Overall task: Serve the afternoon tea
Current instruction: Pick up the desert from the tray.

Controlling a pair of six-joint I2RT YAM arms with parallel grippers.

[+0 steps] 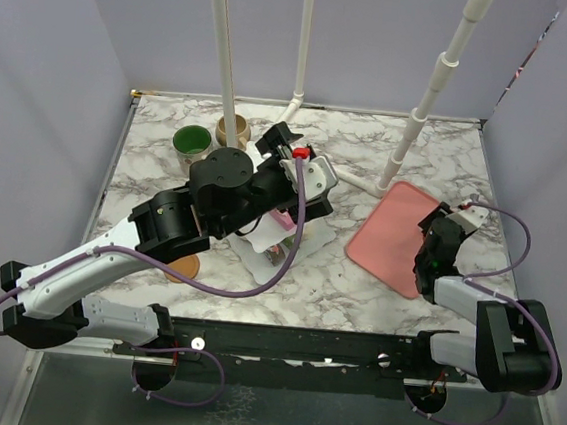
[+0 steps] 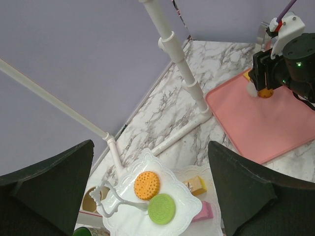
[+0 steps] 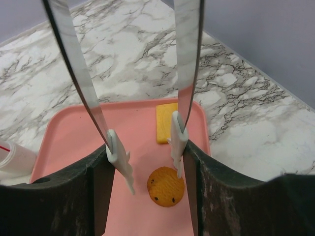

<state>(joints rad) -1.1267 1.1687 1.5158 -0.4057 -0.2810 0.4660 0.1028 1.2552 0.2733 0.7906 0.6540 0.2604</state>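
Note:
My left gripper (image 2: 151, 145) hangs wide open above the white tiered stand (image 2: 123, 216). Its top plate holds an orange biscuit (image 2: 146, 185) and a green biscuit (image 2: 162, 209). A yellow pastry (image 2: 195, 185) and a pink pastry (image 2: 205, 211) lie on the tier below. My right gripper (image 3: 147, 167) is shut on metal tongs (image 3: 120, 157) with white tips. The tips stand apart over a round orange cookie (image 3: 166, 186) on the pink tray (image 3: 74, 142). A yellow rectangular biscuit (image 3: 166, 123) lies just beyond. The green-lined mug (image 1: 191, 143) and the beige mug (image 1: 233, 129) stand at the back left.
White pipe posts (image 1: 419, 105) rise from the back of the marble table (image 1: 356, 290), one foot beside the tray's far corner. A round brown coaster (image 1: 186, 263) lies near the left arm. Purple walls close in the sides.

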